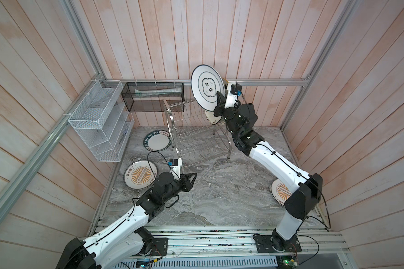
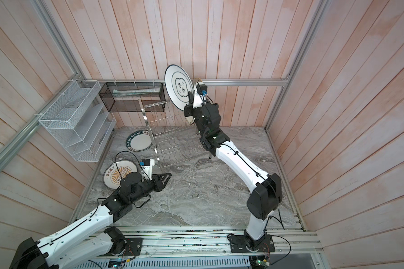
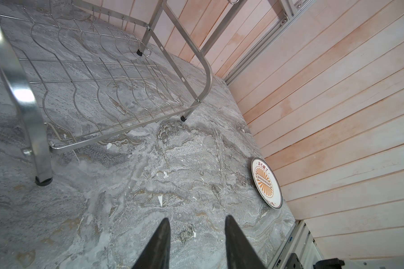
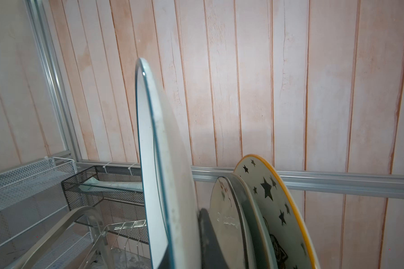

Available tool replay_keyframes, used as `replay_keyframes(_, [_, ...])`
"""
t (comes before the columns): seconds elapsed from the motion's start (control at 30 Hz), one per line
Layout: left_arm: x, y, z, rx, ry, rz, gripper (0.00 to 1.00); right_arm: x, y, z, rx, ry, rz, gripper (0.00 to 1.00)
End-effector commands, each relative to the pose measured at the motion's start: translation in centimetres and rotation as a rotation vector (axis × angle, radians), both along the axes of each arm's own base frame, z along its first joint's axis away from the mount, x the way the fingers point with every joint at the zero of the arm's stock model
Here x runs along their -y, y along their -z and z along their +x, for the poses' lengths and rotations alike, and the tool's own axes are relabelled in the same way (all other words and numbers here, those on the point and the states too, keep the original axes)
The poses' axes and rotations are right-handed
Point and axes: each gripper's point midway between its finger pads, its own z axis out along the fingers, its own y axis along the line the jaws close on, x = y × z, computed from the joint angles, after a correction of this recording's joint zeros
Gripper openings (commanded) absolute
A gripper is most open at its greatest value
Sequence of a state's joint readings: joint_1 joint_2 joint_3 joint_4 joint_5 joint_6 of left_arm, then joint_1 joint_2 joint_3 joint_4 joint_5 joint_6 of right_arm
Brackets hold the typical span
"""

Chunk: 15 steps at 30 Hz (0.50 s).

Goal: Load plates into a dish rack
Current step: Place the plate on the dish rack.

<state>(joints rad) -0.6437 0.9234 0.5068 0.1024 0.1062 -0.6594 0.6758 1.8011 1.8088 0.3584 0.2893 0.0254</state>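
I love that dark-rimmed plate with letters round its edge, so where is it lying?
In both top views the plate lies flat on the table, just left of the dish rack and beside the white mesh shelf.

Parted tool [image 3: 197,242] over marble [image 3: 126,186], dish rack [image 3: 21,93] beyond

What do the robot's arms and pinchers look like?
Both arms, the left arm and the right arm, have smooth white shells with chunky black joints. A thin black cable runs along each, clipped on. The left gripper has two dark, pointed fingers, shaped like long triangles. The right gripper is black too. Each wrist carries a small white camera box with a blue bit.
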Motion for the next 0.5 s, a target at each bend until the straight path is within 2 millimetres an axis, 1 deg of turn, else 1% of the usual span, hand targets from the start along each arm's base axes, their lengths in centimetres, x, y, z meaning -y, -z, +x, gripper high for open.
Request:
replay_keyframes(0.0, [-0.6, 0.4, 0.1, 0.016, -0.024, 0.033, 0.4, 0.6, -1.9, 0.5, 0.042, 0.149, -0.043, 0.0])
replay_keyframes(0.2, [-0.4, 0.6, 0.3, 0.015, -0.017, 0.046, 0.4, -2.0, 0.0, 2.8, 0.003, 0.233, -0.159, 0.0])
replay_keyframes(0.33, [-0.4, 1.1, 0.3, 0.011, -0.017, 0.055, 0.4, -2.8, 0.7, 3.3, -0.005, 0.294, -0.203, 0.0])
replay_keyframes(0.47, [-0.4, 1.2, 0.3, 0.012, -0.018, 0.057, 0.4, -3.0, 1.1, 3.6, -0.015, 0.321, -0.219, 0.0])
